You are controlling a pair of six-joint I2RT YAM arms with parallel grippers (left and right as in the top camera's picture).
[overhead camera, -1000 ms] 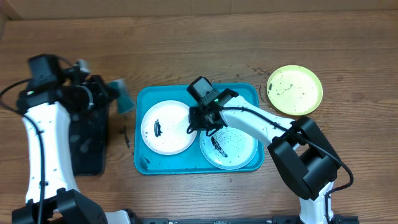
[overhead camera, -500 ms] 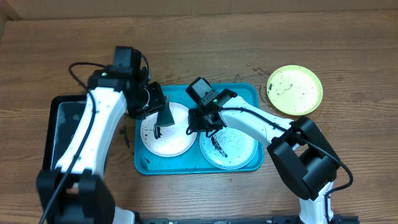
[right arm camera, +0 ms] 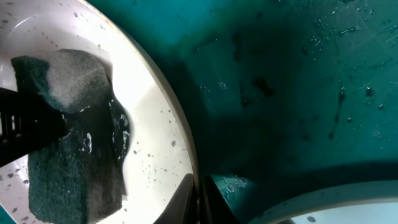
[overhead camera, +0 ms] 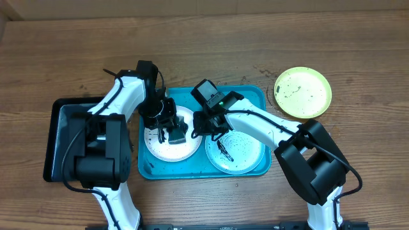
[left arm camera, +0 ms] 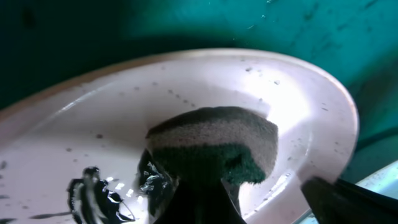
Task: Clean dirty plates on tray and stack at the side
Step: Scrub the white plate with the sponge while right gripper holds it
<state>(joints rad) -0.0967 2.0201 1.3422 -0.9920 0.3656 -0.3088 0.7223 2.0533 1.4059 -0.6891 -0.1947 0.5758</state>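
The job looks to be in its early stage, with the first scrub under way. The left hand [overhead camera: 171,130] is clenched on a dark green sponge [left arm camera: 214,146] and presses it flat onto the white plate [overhead camera: 163,145], which lies in the left half of the turquoise tray [overhead camera: 249,94]. A wet black smear [left arm camera: 93,193] shows on that plate just beside the sponge, so it is not clean yet. The right hand [overhead camera: 203,125] is closed at the plate's right rim and appears to pinch it, steadying it for the wiping.

The mint-rimmed plate [overhead camera: 246,153] sits in the right half of the tray, touching or nearly touching the white one, with a black streak and specks on it; it looks untouched. The yellow-green plate [overhead camera: 303,92] lies alone on the worktop [overhead camera: 204,38] at the upper right of the overhead frame, outside the tray, and dark specks dot its face, so whether it counts as cleaned cannot be told. The black tray [overhead camera: 54,147] sits at the left.

No stack exists yet. What is left, by this view: finish the white plate, wipe the mint one, and pile the plates at the side.
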